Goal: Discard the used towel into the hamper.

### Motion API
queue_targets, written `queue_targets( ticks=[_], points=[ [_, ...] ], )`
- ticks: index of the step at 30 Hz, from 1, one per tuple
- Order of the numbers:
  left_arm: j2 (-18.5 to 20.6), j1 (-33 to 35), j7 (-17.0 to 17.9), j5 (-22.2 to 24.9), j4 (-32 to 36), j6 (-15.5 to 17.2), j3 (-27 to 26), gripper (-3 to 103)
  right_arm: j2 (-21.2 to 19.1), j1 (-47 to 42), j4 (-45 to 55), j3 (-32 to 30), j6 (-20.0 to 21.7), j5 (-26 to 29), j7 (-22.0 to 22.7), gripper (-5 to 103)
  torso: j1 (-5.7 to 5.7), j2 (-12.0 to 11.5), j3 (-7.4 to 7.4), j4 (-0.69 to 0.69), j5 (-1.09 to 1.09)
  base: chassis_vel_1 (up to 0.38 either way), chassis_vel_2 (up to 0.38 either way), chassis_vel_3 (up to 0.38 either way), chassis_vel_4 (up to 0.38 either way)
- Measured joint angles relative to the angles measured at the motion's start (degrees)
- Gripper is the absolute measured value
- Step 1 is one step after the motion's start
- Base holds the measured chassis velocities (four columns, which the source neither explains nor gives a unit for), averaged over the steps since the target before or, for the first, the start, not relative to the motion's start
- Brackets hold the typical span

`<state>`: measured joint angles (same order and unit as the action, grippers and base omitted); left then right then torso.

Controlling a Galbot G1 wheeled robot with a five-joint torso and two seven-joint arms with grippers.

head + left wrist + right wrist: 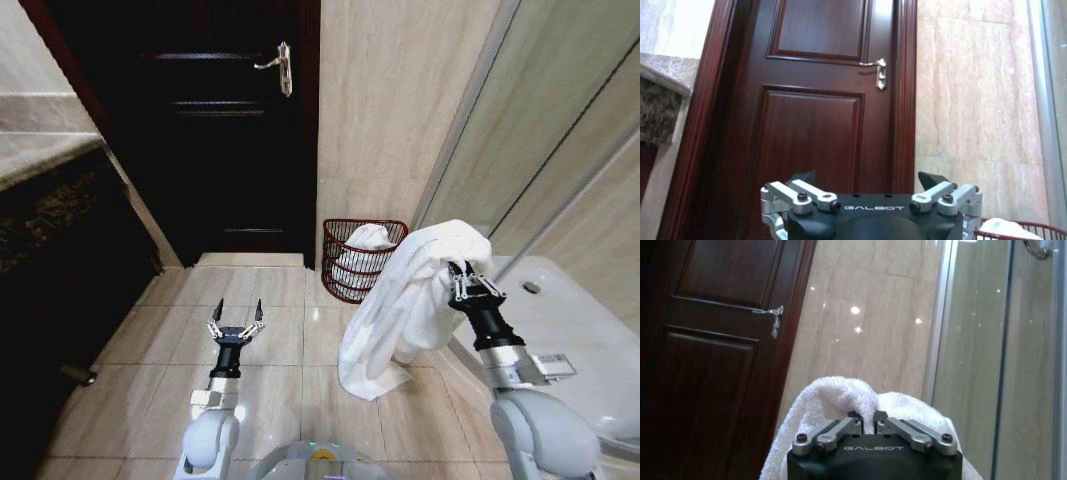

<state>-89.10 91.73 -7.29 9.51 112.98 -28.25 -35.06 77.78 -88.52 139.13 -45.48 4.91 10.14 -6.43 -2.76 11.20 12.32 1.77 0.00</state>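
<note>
A white towel hangs in the air at the right, draped over my right gripper, which is shut on its upper fold. The right wrist view has the same towel bunched over the closed fingers. The hamper, a dark reddish-brown wire basket, stands on the floor against the beige wall just beyond and left of the towel; white cloth lies inside it. Its rim shows in the left wrist view. My left gripper is held open over the floor tiles at centre left, holding nothing.
A dark wooden door with a metal handle is shut straight ahead. A dark vanity with a marble top runs along the left. A glass shower wall and a white base flank the right. Tiled floor lies between.
</note>
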Motion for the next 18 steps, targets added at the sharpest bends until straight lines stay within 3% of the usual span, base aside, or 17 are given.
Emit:
queue_targets(
  ticks=[12,18],
  points=[
    [-0.09,-0.49,1.54,0.59,0.56,2.22,0.23,100,-2.58,3.23,0.37,0.18,3.54,0.57,0.30,7,-0.69,2.65,1.94,0.00,0.00,0.000,0.000,0.000,0.000],
    [-0.83,-0.67,3.43,-0.54,1.36,2.99,0.40,100,-5.57,5.97,-1.09,0.20,5.93,3.73,0.82,7,-1.12,4.18,3.04,0.00,0.00,0.000,0.000,0.000,0.000]
  ],
)
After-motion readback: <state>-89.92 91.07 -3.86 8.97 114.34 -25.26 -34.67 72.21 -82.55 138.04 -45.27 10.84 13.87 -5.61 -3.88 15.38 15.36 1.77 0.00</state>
